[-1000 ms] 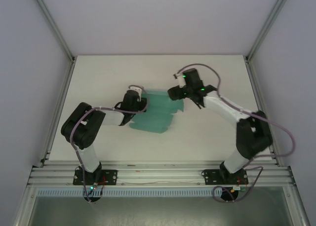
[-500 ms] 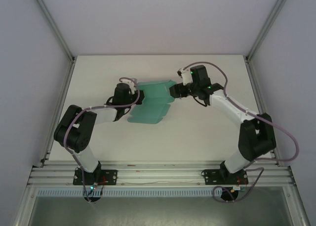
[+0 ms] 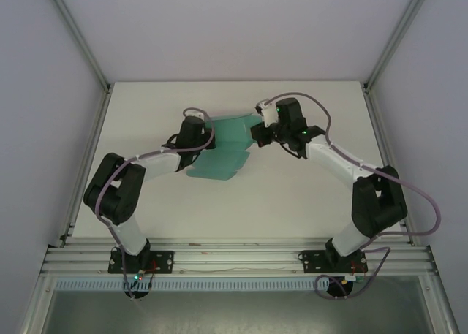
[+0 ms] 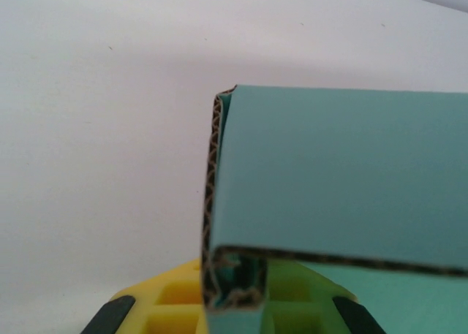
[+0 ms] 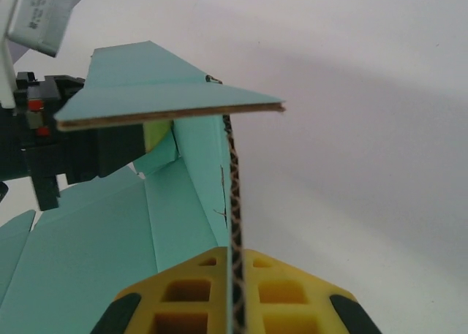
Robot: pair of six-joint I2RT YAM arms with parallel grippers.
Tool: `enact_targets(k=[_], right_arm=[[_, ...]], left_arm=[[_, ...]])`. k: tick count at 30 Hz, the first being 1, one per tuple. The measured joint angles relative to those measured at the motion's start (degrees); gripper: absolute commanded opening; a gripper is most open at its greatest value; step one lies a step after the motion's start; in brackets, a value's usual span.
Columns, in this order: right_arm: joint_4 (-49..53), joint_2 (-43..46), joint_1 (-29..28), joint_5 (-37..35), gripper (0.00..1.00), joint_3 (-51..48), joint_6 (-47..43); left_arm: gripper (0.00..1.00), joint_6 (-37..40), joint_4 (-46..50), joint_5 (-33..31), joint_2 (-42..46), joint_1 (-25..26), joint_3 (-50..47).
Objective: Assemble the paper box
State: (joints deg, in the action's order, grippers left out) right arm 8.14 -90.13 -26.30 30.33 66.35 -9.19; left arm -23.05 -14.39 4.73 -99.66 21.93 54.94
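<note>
**Ana:** Starting from the arms' side, where was the paper box (image 3: 219,164)?

**Ben:** It sat mid-desk (image 3: 278,202), between the two arms. Its near panels spread low toward the bases. I couldn't tell whether they touched the surface or hung just above it. The far part was raised and partly folded.

**Ana:** And its long axis?

**Ben:** In the overhead view it ran from near-left to far-right, roughly away from the bases. The grippers met it across that line at the far half, one on each side.

**Ana:** Were they holding it?

**Ben:** Both looked clamped on it. The left gripper (image 3: 207,138) had a doubled-over corrugated edge pinched between its yellow pads (image 4: 175,305), with the panel rising away to the right. The right gripper (image 3: 257,135) had a single wall edge-on between its pads (image 5: 183,297), and one flap stuck out flat above that.

**Ana:** Which arm was nearer the work?

**Ben:** Neither was, as both were already touching it and facing each other across the sheet. My guess is that the next fold depends on that opposition, with one side bracing while the other swings a wall about the long axis. If they pulled apart instead, the card could slip or tear.
</note>
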Motion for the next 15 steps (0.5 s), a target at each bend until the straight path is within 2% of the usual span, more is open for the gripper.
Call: enact_targets(k=[4, 8, 15], right_arm=[[-1.22, 0.92, -1.36, -2.21, 0.00, -0.92, 0.04], [-3.10, 0.94, -1.92, -3.19, 0.00, -1.53, 0.22], [-4.79, 0.94, -2.32, -3.34, 0.00, -1.77, 0.48]], left_arm=[[0.00, -2.58, 3.28, -5.97, -0.96, 1.44, 2.47], [0.00, -5.64, 9.35, -11.23, -2.21, 2.36, 6.73], [0.00, -7.50, 15.43, -14.45, -2.75, 2.75, 10.62]])
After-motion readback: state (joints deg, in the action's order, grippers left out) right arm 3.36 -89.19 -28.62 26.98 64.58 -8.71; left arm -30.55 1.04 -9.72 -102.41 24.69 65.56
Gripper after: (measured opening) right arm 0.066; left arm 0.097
